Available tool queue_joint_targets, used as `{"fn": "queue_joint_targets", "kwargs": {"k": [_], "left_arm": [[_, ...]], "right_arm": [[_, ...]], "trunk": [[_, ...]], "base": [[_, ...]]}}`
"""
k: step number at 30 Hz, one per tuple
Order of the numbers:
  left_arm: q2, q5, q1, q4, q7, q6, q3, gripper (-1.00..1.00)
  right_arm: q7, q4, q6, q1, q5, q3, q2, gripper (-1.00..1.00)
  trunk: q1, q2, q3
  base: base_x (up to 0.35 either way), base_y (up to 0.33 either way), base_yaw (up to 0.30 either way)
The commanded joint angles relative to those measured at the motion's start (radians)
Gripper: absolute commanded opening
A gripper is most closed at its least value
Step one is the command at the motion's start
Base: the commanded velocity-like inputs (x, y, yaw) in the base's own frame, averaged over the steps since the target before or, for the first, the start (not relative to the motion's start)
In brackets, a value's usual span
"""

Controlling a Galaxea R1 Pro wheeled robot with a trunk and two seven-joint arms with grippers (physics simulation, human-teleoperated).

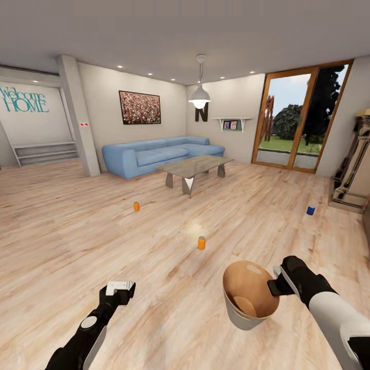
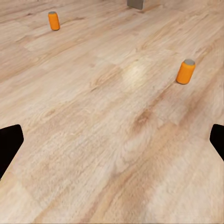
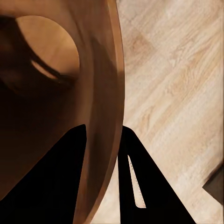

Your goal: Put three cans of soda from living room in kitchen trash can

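Note:
Three soda cans stand upright on the living room's wood floor: an orange can (image 1: 201, 242) (image 2: 185, 72) nearest me, a second orange can (image 1: 136, 206) (image 2: 54, 21) farther left, and a blue can (image 1: 310, 210) at the right. My right gripper (image 1: 275, 285) is shut on the rim of the trash can (image 1: 250, 295), held above the floor with its brown inside (image 3: 51, 84) facing up. One finger sits inside the wall and one outside. My left gripper (image 1: 121, 289) hangs open over bare floor, well short of the nearest orange can.
A grey low table (image 1: 192, 167) and long blue sofa (image 1: 159, 155) stand beyond the cans. A pillar (image 1: 79, 118) rises at the left, glass doors (image 1: 300, 121) at the back right, and a wooden frame piece (image 1: 354, 174) at the right edge.

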Motion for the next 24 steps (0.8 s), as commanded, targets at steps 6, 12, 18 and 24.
{"fn": "queue_joint_targets", "kwargs": {"k": [6, 12, 18, 24], "left_arm": [[0.000, -0.001, 0.000, 0.000, 0.000, 0.000, 0.000, 1.00], [0.000, -0.001, 0.000, 0.000, 0.001, 0.000, 0.000, 1.00], [0.000, -0.001, 0.000, 0.000, 0.001, 0.000, 0.000, 1.00], [0.000, -0.001, 0.000, 0.000, 0.000, 0.001, 0.000, 1.00]], "right_arm": [[0.000, 0.000, 0.000, 0.002, -0.018, -0.002, 0.001, -1.00], [0.000, 0.001, -0.004, 0.003, -0.019, -0.002, 0.001, -1.00], [0.000, 0.001, -0.006, 0.003, -0.023, -0.003, 0.000, -1.00], [0.002, 0.002, -0.006, 0.003, -0.027, -0.004, 0.002, -1.00]], "trunk": [[0.000, 0.000, 0.000], [0.000, 0.000, 0.000], [0.000, 0.000, 0.000], [0.000, 0.000, 0.000]], "base": [[0.320, 0.000, 0.000], [0.327, 0.000, 0.000], [0.327, 0.000, -0.041], [0.328, 0.000, -0.175]]}}
